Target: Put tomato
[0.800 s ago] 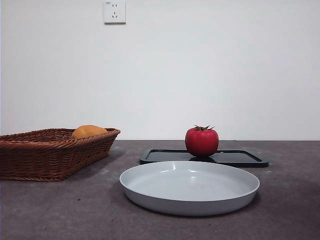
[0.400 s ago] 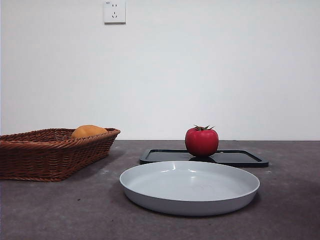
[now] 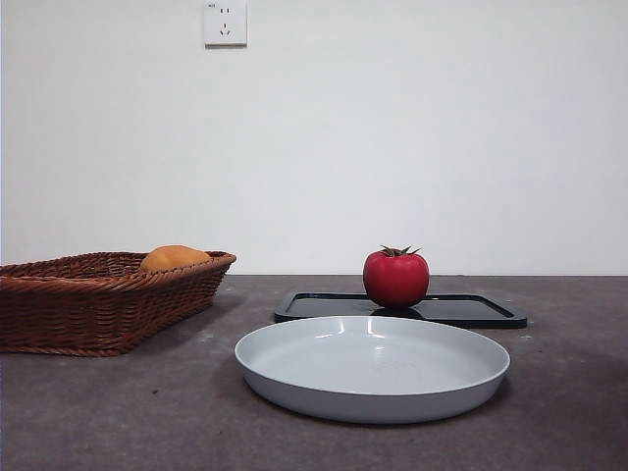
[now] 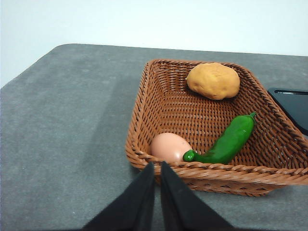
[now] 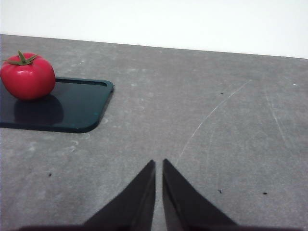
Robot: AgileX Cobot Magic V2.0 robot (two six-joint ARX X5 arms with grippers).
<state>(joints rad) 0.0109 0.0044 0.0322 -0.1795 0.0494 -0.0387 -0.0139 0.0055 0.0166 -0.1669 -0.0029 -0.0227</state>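
Glossy red tomato (image 3: pixel 395 279), green stem, upright.

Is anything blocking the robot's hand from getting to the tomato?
Nothing visible is. The tomato sits alone on the black tray, and only bare table lies between it and the right gripper.

bare test bench: grey table (image 3: pixel 118 412), blank white wall (image 3: pixel 412 137), one socket (image 3: pixel 225 23).
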